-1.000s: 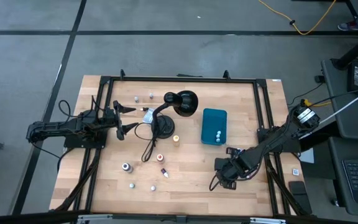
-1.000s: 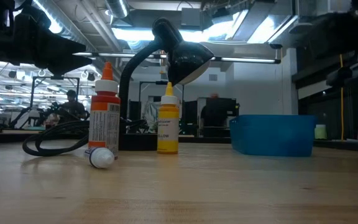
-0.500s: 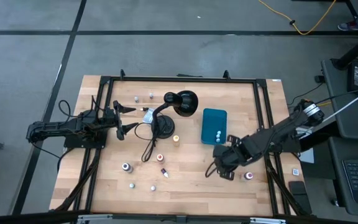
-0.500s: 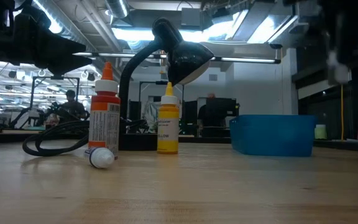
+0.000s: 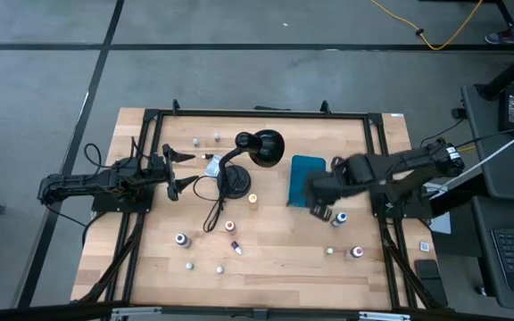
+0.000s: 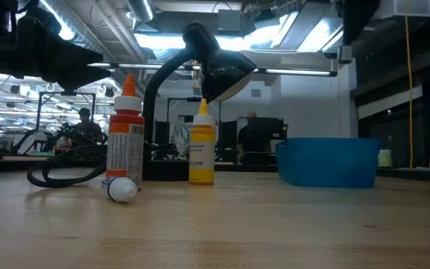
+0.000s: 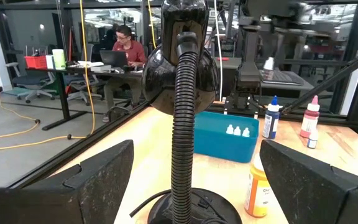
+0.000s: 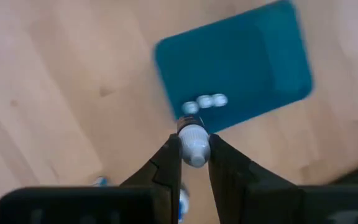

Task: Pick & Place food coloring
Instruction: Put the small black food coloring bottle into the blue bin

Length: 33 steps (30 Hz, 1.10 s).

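Note:
Small food coloring bottles stand scattered on the wooden table, among them an orange one [image 6: 126, 131] and a yellow one [image 6: 201, 146]. Three white-capped bottles [image 8: 204, 101] stand inside the teal box [image 5: 303, 169]. My right gripper [image 5: 319, 211] hangs over the box's near edge, shut on one more small whitish bottle [image 8: 193, 142]. At the table's left my left gripper [image 5: 178, 169] stands open, pointing level at the black lamp [image 7: 182, 93], with nothing between its fingers. My right gripper pinches the small bottle between its two fingertips [image 8: 169, 155], one on either side of its white rounded end [image 8: 194, 148]. The fingers come from above and point down. The bottle is lifted clear of the table, over the box's near edge.
The black desk lamp [image 5: 259, 147] with its base and cord [image 5: 214, 209] stands left of the box. More bottles stand near the front at the left [image 5: 181, 239] and at the right [image 5: 357, 252], and a blue one [image 5: 339, 219] stands just right of my right gripper.
My right gripper has risen from the table's near right part and gone toward the far edge, to the teal box, rolling somewhat. The small bottle has come up with it, clear of the table. Two bottles that the arm covered now show at the near right.

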Available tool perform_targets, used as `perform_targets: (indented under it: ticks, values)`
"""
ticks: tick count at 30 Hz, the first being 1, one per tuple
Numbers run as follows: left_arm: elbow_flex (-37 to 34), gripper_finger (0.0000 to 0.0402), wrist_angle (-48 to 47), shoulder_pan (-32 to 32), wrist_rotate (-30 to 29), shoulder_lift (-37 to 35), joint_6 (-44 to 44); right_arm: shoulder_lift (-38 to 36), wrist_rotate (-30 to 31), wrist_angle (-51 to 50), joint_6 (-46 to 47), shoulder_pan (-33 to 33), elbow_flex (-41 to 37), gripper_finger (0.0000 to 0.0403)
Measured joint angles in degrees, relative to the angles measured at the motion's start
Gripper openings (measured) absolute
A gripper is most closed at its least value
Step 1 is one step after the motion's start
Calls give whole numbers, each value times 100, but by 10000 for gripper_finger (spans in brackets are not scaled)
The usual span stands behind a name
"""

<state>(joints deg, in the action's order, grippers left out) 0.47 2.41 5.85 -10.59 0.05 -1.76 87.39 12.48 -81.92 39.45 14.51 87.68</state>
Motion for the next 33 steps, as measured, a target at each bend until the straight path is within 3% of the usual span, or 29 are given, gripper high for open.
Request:
perform_targets:
  ticks: [14, 24, 33]
  values:
    - [1, 345, 0, -2, 0, -1, 1, -100, 302, -32, -394, -1253, -21, 63]
    - [0, 345, -2, 0, 0, -2, 2, -102, 197, 968, -975, -1660, -937, 63]
    - [1, 345, 1, -2, 0, -1, 2, -112, -12, 1705, -848, -1774, -1799, 66]
